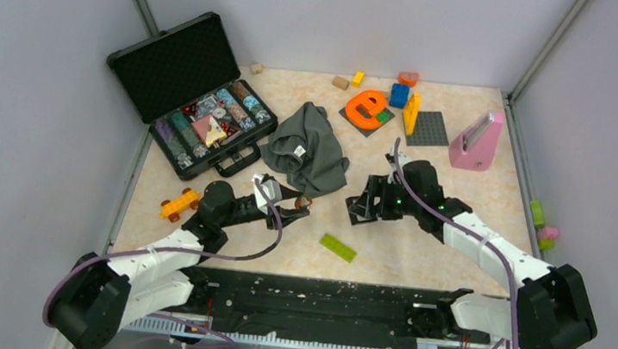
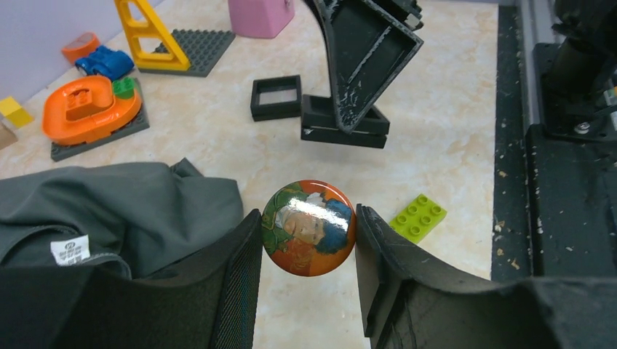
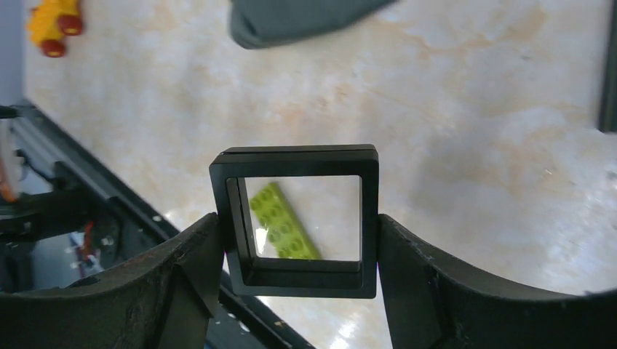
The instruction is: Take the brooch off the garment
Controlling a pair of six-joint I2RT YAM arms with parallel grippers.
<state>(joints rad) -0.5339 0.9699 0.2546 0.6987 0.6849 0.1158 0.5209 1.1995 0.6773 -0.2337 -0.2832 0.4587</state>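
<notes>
Round orange-brown portrait brooch (image 2: pixel 308 227), mid-picture, is clamped by left gripper (image 2: pixel 308 243), clear of dark grey cloth T-shirt (image 2: pixel 109 200) at left; black square frame (image 3: pixel 295 161) is pinched by right gripper (image 3: pixel 298 233); set-down judged next

Twin builds: the left arm (image 1: pixel 148 266) and right arm (image 1: pixel 489 245) wear white shells between bulky black joint housings, a purple-grey cable (image 1: pixel 268 238) looping along each. Green lights (image 1: pixel 393 202) dot the right wrist. The left end effector (image 2: pixel 308 240) and right end effector (image 3: pixel 298 233) are matte black, their curved fingers (image 3: pixel 182 280) scuffed with pale dust, the left's inner pad (image 2: pixel 244 291) finely ribbed.
</notes>
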